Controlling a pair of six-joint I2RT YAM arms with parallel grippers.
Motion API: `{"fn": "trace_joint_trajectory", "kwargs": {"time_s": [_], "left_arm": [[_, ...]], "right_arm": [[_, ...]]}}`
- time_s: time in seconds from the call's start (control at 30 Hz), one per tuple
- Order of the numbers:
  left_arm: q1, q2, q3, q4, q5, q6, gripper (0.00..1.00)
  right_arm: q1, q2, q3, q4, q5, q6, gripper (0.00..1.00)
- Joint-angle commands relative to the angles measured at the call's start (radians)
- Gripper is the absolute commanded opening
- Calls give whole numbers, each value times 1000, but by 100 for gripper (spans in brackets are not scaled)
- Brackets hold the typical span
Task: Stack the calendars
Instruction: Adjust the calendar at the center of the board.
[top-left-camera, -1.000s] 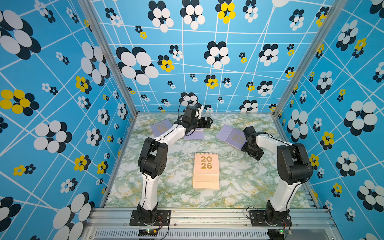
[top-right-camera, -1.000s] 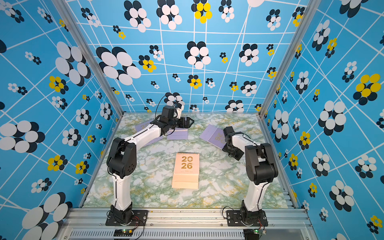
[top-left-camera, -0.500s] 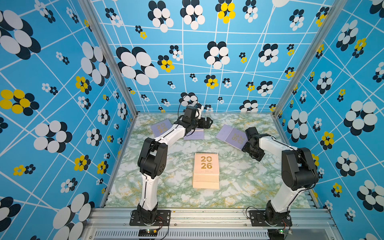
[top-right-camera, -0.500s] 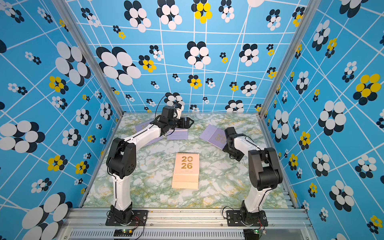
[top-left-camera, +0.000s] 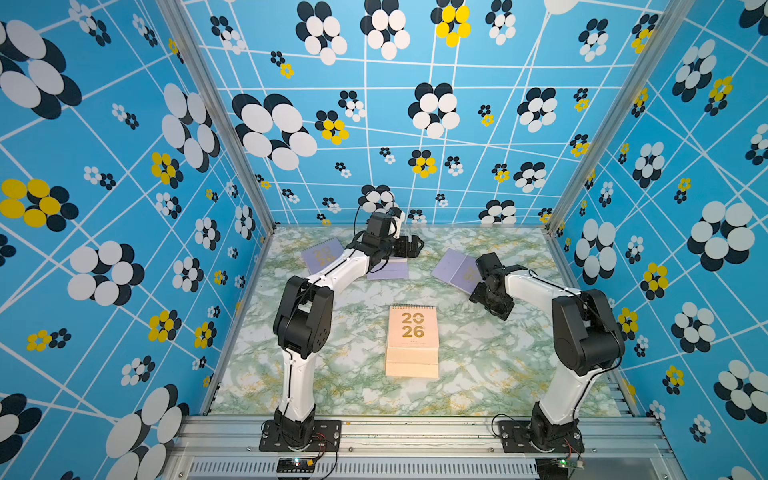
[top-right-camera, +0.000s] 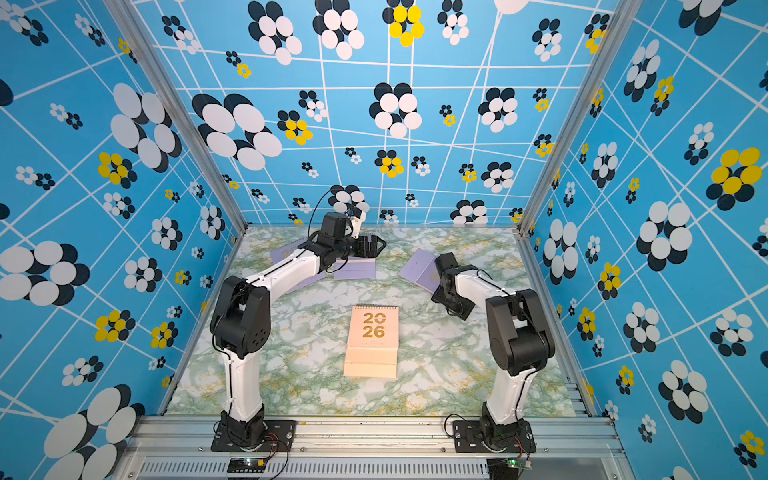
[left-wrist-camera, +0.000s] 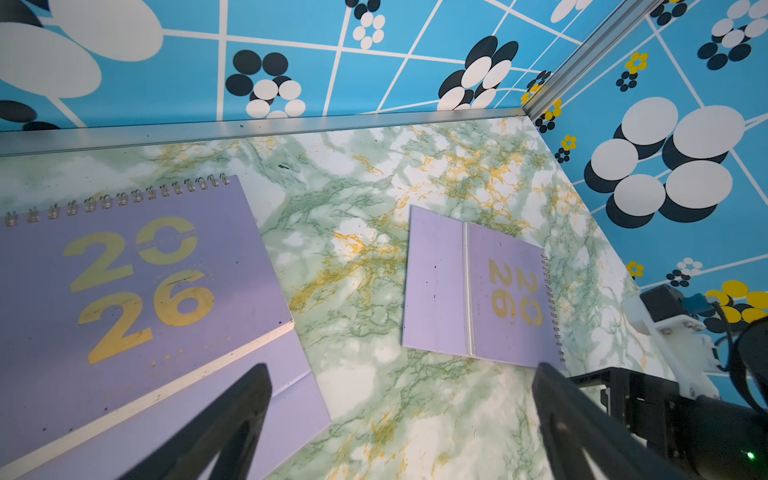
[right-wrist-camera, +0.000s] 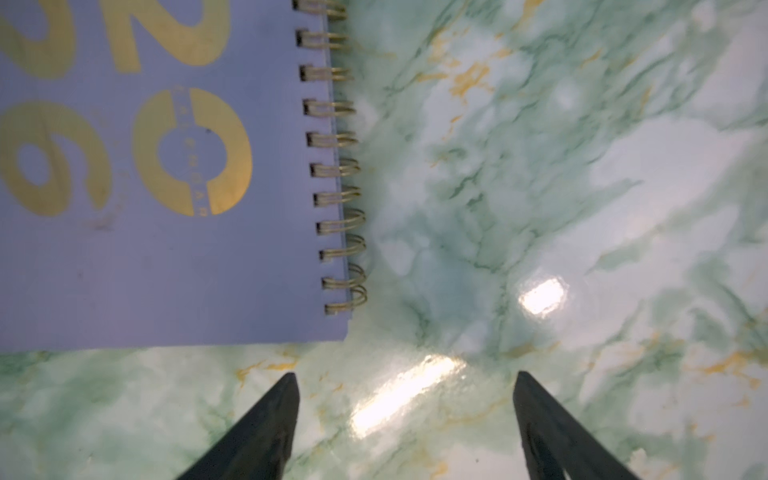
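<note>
On the marbled table (top-left-camera: 478, 374), the peach calendar (top-left-camera: 412, 332) lies flat at centre, with layered edges showing at its near end. At 2 o'clock the right gripper (right-wrist-camera: 405, 376) hangs wide open and empty beside the spiral corner of the right lilac calendar (top-left-camera: 455, 270). At 12 o'clock the left gripper (left-wrist-camera: 399, 370), fully spread and holding nothing, hovers over the edge of the middle lilac calendar (top-left-camera: 388, 272). The far-left lilac calendar (top-left-camera: 322, 255) lies at 11 o'clock.

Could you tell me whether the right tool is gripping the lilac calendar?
No, the right tool stands open over the bare marble tabletop, beside the lilac calendar, not around it.
</note>
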Motion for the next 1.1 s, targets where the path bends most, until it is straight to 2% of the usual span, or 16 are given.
{"fn": "trace_joint_trajectory", "kwargs": {"time_s": [0.0,0.67,1.07], "left_arm": [[11,-51,-12,0,-5,21,100],[25,-47,-14,4,5,21,100],[24,-38,-8,-4,25,8,99]], "right_arm": [[4,38,37,-29,-7,22,83],[-129,85,93,-45,59,-28,83],[-208,219,293,-81,91,-76,83]]}}
